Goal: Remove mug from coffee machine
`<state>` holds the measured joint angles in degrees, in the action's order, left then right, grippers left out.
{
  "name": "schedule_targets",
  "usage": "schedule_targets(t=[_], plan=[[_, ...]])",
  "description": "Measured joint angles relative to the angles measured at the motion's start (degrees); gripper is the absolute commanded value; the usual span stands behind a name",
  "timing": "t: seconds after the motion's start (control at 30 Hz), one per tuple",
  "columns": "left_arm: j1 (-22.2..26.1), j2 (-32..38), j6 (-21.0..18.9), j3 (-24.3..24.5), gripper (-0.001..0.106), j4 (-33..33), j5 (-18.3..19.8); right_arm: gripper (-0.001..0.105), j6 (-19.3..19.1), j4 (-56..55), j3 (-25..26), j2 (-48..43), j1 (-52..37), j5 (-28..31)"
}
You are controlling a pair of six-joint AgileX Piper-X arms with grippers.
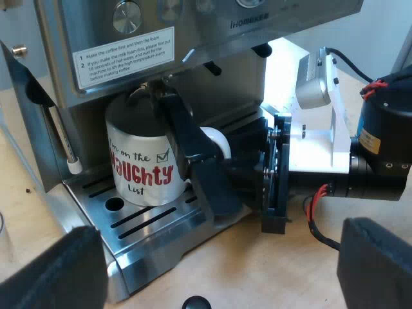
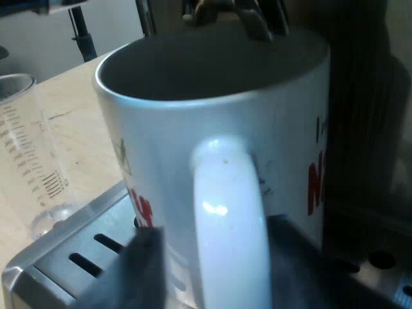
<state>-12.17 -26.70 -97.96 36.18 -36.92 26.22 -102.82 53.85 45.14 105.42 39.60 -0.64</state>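
A white mug [image 1: 138,161] with red "NAUGHTY" lettering stands upright on the espresso machine's [image 1: 193,38] slotted drip tray [image 1: 138,222], under the brew spouts. My right gripper [image 1: 199,145] reaches in at the mug's handle [image 1: 217,143]. In the right wrist view the mug [image 2: 161,129] is very close. The handle [image 2: 228,212] sits between my right gripper's [image 2: 225,277] dark fingers [image 2: 141,270]. One finger is against it and a small gap shows at the other, so it is open. My left gripper [image 1: 219,283] hangs back from the tray, open and holding nothing.
A steam wand [image 1: 64,141] hangs beside the mug at the machine's side. A clear measuring glass [image 2: 32,167] stands on the wooden table just off the drip tray's [image 2: 84,251] corner. Metal spouts [image 2: 251,16] sit right above the mug's rim.
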Motion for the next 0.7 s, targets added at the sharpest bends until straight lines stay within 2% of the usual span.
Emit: schedule_targets(t=[0.03,0.17,0.7], plan=[[0.0,0.0,0.0,0.0,0.087,0.0,0.0,0.014,0.0,0.0,0.0,0.0,0.0,0.0],[0.0,0.0,0.0,0.0,0.087,0.0,0.0,0.001,-0.1,0.0,0.0,0.0,0.0,0.0],[0.0,0.0,0.0,0.0,0.087,0.0,0.0,0.000,-1.2,0.0,0.1,0.0,0.0,0.1]])
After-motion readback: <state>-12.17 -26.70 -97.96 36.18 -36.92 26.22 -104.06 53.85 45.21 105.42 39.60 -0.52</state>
